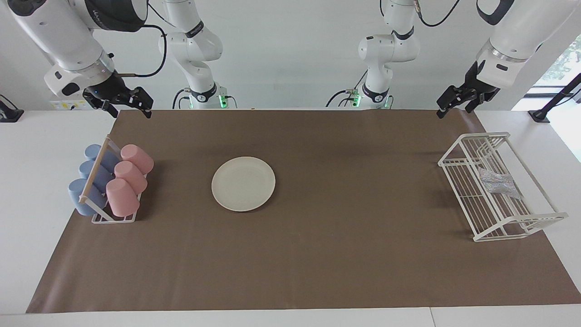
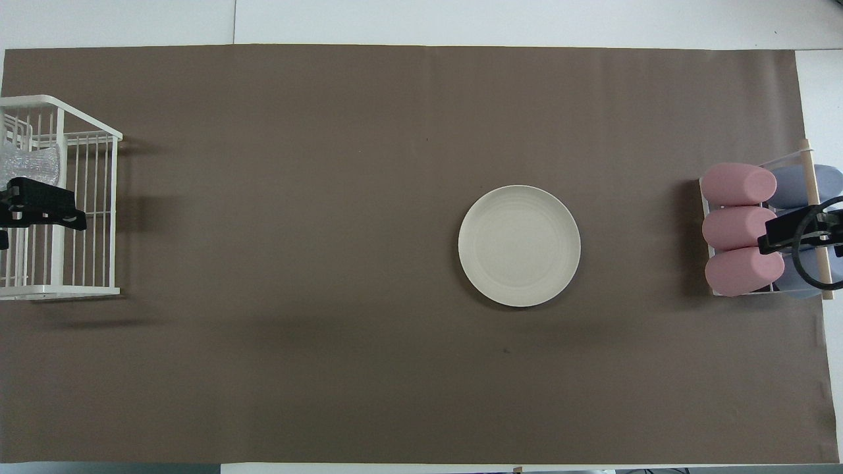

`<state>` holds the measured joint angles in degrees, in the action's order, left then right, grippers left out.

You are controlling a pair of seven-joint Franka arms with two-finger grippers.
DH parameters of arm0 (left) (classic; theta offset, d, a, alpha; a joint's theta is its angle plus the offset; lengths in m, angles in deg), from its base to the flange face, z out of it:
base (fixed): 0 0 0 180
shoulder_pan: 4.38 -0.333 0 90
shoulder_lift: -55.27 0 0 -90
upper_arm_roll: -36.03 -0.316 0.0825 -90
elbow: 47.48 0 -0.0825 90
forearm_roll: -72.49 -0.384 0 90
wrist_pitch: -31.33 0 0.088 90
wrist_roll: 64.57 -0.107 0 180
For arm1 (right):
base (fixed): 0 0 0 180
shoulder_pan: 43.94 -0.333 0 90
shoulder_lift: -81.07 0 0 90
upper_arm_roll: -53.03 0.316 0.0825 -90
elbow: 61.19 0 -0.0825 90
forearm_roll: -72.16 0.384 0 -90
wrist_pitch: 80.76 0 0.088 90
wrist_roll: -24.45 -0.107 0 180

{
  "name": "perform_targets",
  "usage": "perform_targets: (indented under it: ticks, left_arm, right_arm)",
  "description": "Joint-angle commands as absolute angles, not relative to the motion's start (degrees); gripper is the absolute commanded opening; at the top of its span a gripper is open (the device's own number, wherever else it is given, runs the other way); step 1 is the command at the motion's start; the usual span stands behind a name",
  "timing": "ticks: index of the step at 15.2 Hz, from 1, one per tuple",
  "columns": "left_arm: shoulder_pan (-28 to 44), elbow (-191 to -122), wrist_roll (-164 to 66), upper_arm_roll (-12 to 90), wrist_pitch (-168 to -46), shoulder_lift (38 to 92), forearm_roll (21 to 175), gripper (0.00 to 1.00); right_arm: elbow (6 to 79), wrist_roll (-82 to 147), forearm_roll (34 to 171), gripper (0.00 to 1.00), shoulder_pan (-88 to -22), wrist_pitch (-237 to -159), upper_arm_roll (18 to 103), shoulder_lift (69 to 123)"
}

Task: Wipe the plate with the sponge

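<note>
Nearest the robots, both grippers hang in the air with nothing in them. The right gripper (image 1: 129, 103) waits with its jaws open above the cup rack, about midway along the brown mat's (image 1: 317, 254) edge on the right arm's end. The left gripper (image 1: 456, 101) is raised about midway along the mat's other end, its jaws spread too, above the white wire rack (image 1: 535, 222).

Farther out, the sponge (image 1: 499, 182) lies crumpled on the rack's grid floor, close to its tall side rails. That is where I would expect trouble: a thin, floppy pad on wires gives little to pinch, so the fingers may catch a bar, drag the light rack, or lift only a corner that slips free.

The plate (image 1: 243, 183) sits flat and loose mid-mat, toward the cup rack (image 1: 102, 200). I reckon a hard wipe could push it along the mat unless the other arm steadies it.
</note>
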<state>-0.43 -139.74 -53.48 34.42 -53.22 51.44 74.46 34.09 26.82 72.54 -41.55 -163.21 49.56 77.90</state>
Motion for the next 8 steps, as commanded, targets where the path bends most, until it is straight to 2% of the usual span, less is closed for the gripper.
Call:
perform_targets:
  ticks: [1, 8]
  left_arm:
    - [-1.5, -138.3, -54.1, 35.9, -51.5, 52.0, 73.4, 1.00]
    - [-1.6, -138.4, -54.2, 35.9, -51.6, 51.7, 73.6, 1.00]
  right_arm:
    - [35.9, 25.9, 72.3, 1.00, -41.5, -164.4, 49.8, 76.4]
    - [35.9, 25.9, 72.3, 1.00, -41.5, -164.4, 49.8, 76.4]
